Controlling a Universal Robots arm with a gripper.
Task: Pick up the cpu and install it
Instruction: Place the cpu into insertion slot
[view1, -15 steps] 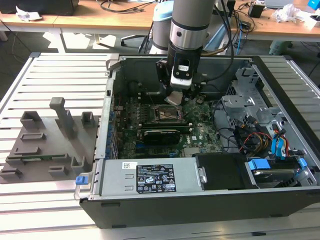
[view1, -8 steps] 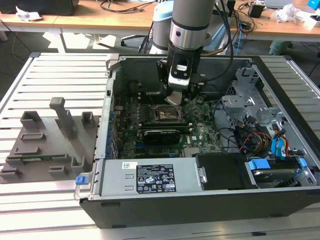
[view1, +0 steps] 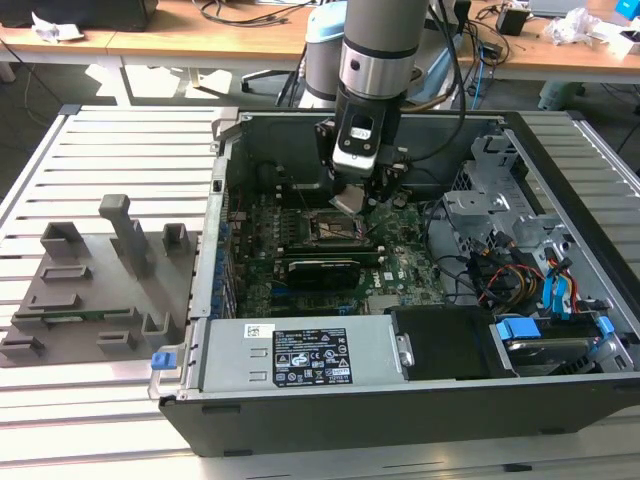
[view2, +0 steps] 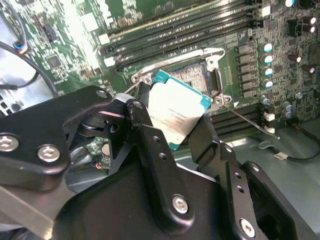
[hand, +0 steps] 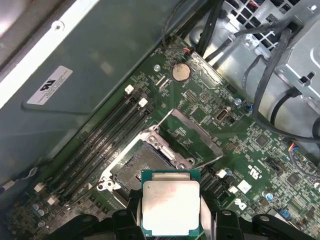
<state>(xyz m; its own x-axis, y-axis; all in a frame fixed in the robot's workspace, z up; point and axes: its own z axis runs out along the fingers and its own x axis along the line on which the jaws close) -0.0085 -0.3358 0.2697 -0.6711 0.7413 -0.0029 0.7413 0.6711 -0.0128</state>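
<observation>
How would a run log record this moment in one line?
tool: shut on cpu | cpu: held near socket, not seated | socket: empty, lid open

A: Can any writing be read here?
B: Only a little. The white label (view1: 310, 357) on the power supply (view1: 222, 362), well apart from the end effector (view1: 350, 203), has print too small. The same holds for the cpu (hand: 170, 207) it grips, but the sticker (hand: 47, 85) on the case wall (hand: 125, 55) has a large mark that reads like "RU".

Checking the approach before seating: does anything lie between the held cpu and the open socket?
Nothing. In the first wrist view the cpu, clamped in the gripper, hangs just off the open socket, and the gap between them is bare.
</observation>
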